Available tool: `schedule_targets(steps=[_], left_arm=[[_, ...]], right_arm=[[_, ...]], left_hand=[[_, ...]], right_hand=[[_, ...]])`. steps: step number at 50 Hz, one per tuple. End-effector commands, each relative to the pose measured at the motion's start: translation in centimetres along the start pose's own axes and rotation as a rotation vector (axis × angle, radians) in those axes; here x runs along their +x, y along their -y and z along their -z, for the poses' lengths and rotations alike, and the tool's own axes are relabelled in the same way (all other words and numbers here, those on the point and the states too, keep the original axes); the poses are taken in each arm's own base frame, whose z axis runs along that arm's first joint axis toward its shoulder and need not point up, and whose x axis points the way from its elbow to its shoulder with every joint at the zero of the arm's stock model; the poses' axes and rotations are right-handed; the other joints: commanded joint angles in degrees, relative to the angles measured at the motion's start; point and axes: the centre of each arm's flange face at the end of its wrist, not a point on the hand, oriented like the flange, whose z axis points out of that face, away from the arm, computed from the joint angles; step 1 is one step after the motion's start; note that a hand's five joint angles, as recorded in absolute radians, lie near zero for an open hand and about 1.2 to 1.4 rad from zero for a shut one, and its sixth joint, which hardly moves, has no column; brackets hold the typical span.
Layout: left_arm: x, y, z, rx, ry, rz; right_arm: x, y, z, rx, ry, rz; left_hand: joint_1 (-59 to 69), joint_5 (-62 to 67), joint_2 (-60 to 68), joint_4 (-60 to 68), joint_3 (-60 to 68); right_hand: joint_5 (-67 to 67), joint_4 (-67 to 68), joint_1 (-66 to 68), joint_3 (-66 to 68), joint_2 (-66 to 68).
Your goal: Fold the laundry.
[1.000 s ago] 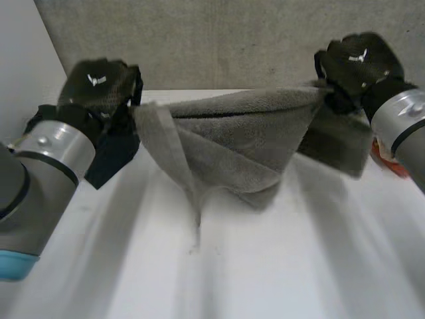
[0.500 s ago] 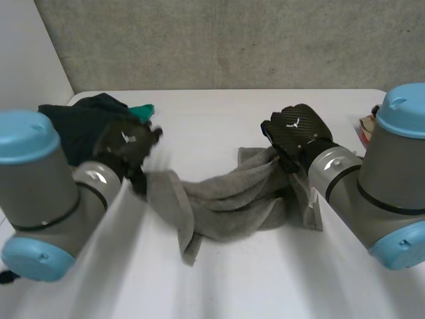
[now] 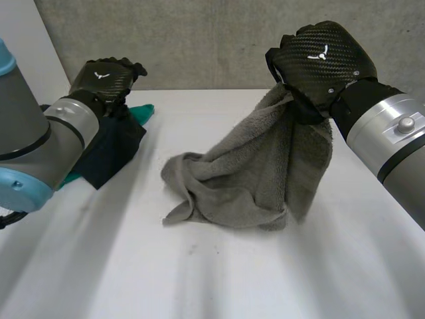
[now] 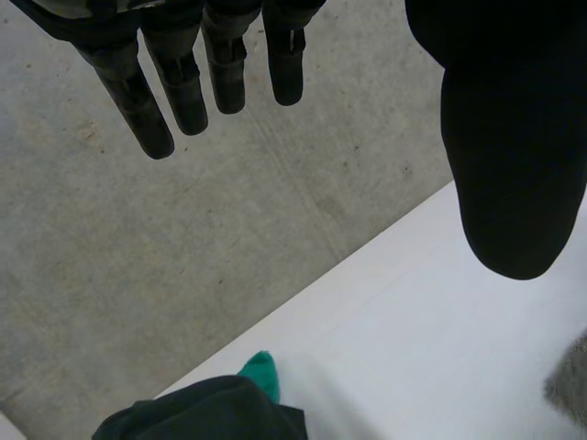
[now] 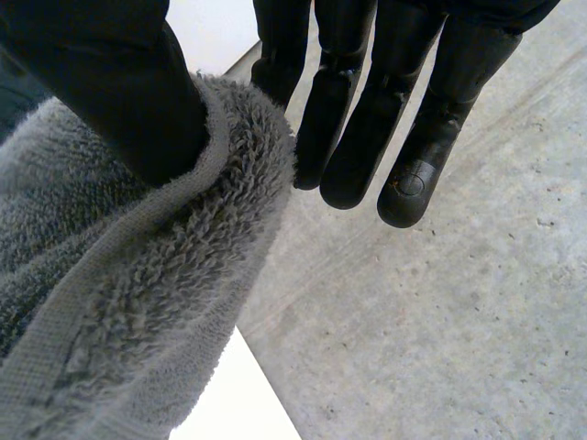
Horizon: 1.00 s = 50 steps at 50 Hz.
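Note:
A grey towel [image 3: 246, 173] hangs from my right hand [image 3: 322, 63], raised over the table's right half. Its lower part lies crumpled on the white table [image 3: 199, 272]. In the right wrist view the thumb [image 5: 110, 73] pinches the towel's hemmed edge [image 5: 138, 302] against the fingers, which stay nearly straight. My left hand [image 3: 103, 78] hovers at the far left, apart from the towel. Its fingers [image 4: 183, 82] are straight and spread with nothing between them and the thumb [image 4: 514, 137].
A dark garment [image 3: 109, 149] with a green piece [image 3: 141, 111] lies at the back left, under my left hand; the left wrist view shows the garment [image 4: 202, 412] too. A grey wall [image 3: 212, 40] runs behind the table.
My left hand let go of the towel and moved to the back left. My right hand lifted its end high, and the freed end dropped into a heap on the table.

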Motion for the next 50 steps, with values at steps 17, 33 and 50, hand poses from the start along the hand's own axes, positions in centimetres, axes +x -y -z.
schedule_targets(steps=[17, 33, 50], left_arm=[[7.7, -5.1, -1.6, -0.095, -0.401, 0.136], [10.4, -10.8, -2.6, -0.228, -0.462, 0.17], [2.9, 1.2, -9.6, 0.385, 0.07, 0.017]], right_arm=[[-0.6, 1.2, 0.7, 0.025, 0.026, -0.011], [-2.6, -3.7, 0.7, -0.151, 0.092, -0.045], [5.3, -8.5, -12.4, 0.002, -0.306, -0.078]], left_hand=[[1.17, 1.78, 1.17, 1.48, 1.0], [65.07, 65.68, 65.08, 65.39, 64.91], [65.07, 65.68, 65.08, 65.39, 64.91]], right_hand=[[13.68, 12.13, 23.24, 12.37, 12.39], [13.68, 12.13, 23.24, 12.37, 12.39], [13.68, 12.13, 23.24, 12.37, 12.39]])
